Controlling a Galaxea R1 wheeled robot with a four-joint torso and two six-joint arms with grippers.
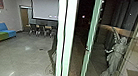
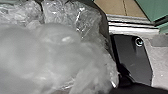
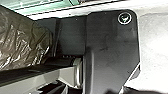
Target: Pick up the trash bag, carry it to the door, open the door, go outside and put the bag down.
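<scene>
at 12 o'clock, right in front of the robot, a tall white post (image 1: 67, 35) with pale green sides stands up straight. a bit past 12, on the way to 1 o'clock, is a glass door with a green frame (image 1: 90, 43). between the post and the frame is a dark gap (image 1: 82, 30) with a tiny light in it. at 1 o'clock, seen in the glass, is a pale statue (image 1: 117, 54) with one arm up.

at 11 o'clock a big white screen (image 1: 44, 8) hangs on the far side of the room, with tables and chairs (image 1: 42, 29) below it. near 10 o'clock a sofa (image 1: 0, 33) of blue, green and orange blocks sits by the wall. the floor (image 1: 20, 55) is gray and a bit shiny.

the trash bag (image 2: 55, 55) is big and close in the left wrist view. it is see-through, whitish and all crinkly, and it is near the robot's dark plate. a shiny metal strip (image 2: 135, 26) runs along tan floor squares (image 2: 115, 7).

a brown, wrinkly, shiny wrap (image 3: 25, 42) is in the right wrist view. i cannot tell if it is part of the same bag. i cannot tell if the left gripper or the right gripper is spread, pressed together or pinching the bag.
</scene>
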